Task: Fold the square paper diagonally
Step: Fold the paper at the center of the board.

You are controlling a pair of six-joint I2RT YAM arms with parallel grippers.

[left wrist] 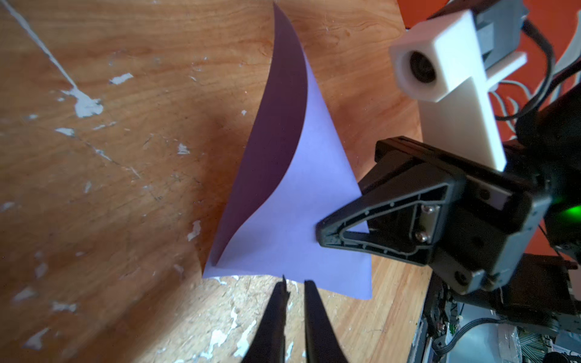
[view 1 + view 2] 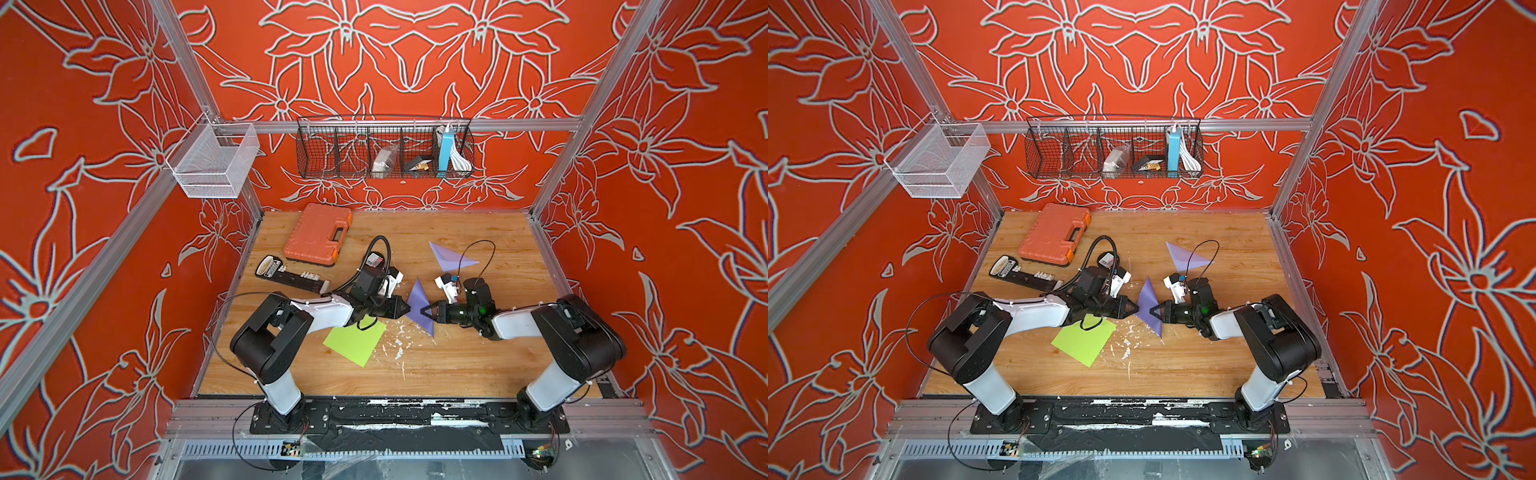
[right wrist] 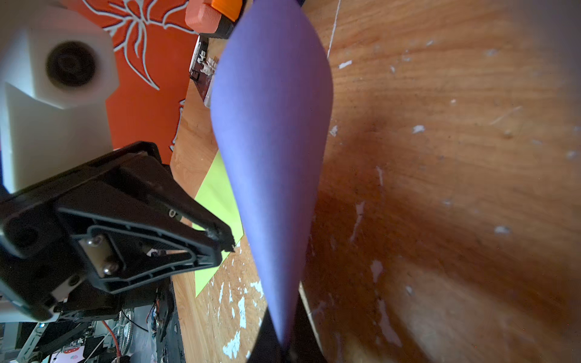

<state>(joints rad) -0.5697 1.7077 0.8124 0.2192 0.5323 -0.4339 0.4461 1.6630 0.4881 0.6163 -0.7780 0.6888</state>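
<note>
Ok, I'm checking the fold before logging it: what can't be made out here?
Top views: green paper, one corner under left arm.
Top views: black basket items, too small to identify.
Right wrist: right gripper tips, covered by held purple paper.
Left wrist: whether left gripper touches it.

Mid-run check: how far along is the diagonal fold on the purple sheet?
Done: one purple triangle lies folded at the back of the table. In hand: the right gripper is shut on a corner of the purple sheet, holding it bowed with no crease; the left gripper, jaws slightly apart, sits at its edge. Left: matching corners and pressing the crease. The green sheet lies flat, unfolded.
</note>
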